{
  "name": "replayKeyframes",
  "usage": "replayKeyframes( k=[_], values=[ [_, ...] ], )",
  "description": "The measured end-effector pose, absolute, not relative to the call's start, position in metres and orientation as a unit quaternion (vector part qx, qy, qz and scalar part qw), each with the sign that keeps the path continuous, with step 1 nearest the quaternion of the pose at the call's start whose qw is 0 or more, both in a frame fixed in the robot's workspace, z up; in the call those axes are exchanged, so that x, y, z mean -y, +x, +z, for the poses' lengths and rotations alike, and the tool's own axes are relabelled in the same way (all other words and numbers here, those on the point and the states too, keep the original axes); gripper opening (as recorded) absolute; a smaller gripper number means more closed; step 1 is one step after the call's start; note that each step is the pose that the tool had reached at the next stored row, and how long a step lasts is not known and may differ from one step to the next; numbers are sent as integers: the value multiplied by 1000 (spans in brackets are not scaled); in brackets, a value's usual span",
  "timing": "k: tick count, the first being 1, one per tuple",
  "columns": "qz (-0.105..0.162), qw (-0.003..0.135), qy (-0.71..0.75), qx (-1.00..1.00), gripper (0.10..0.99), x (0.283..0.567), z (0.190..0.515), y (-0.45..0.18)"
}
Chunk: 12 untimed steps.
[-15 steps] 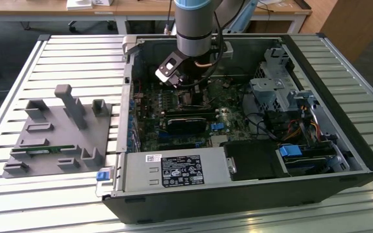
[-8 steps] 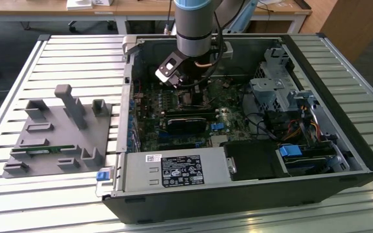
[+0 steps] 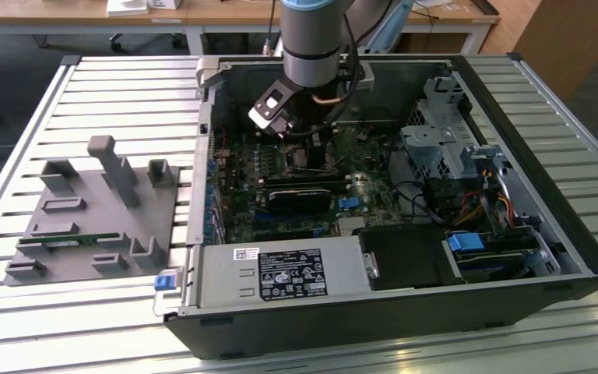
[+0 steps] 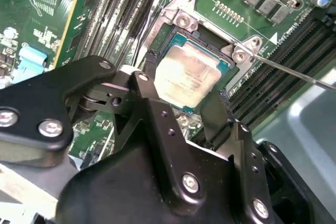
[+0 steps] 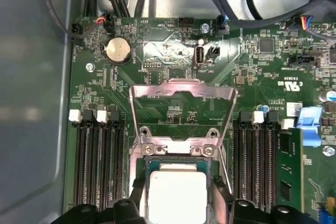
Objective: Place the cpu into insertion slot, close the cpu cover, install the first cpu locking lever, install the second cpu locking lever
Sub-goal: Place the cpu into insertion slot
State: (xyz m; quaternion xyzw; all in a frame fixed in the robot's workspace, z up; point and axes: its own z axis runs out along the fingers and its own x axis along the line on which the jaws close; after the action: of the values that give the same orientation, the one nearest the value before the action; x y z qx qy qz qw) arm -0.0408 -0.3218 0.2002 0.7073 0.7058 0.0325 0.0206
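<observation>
Pincer: its fingers are spread on either side of the cpu, as seen in the second wrist view (image 4: 186,85) and the first wrist view (image 5: 178,198); whether the pads touch the chip's edges cannot be told. In the exterior view it (image 3: 310,152) is lowered into the computer case, in the upper middle of the frame.
Cpu: it (image 4: 189,77) (image 5: 177,192) is laid flat in the insertion slot, metal face up, between the fingers.
Insertion slot: its silvery rim (image 5: 173,150) is seen around the chip, set in the green motherboard (image 5: 173,51).
Cpu cover: the frame (image 5: 181,90) is raised off the slot, not closed.
Lever: a thin metal rod (image 4: 294,72) is seen beside the slot.
Memory slots: long black rows (image 5: 100,161) are set on both sides of the slot.
Computer case: it (image 3: 548,257) is laid open on the slatted tabletop (image 3: 122,78).
Grey fixture: it (image 3: 91,210) is set at the exterior view's left, apart from the case.
</observation>
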Motion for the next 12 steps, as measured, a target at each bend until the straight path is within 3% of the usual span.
replayKeyframes(
  k=[2, 5, 6, 8, 9, 12],
  values=[
    [32, 20, 707, -706, 600, 322, 204, -41],
    [30, 19, 707, -706, 412, 322, 207, -40],
    [29, 17, 707, -706, 412, 322, 207, -40],
    [27, 15, 708, -706, 298, 322, 208, -39],
    [27, 15, 708, -706, 298, 322, 208, -39],
    [25, 13, 708, -706, 122, 322, 210, -38]
  ],
)
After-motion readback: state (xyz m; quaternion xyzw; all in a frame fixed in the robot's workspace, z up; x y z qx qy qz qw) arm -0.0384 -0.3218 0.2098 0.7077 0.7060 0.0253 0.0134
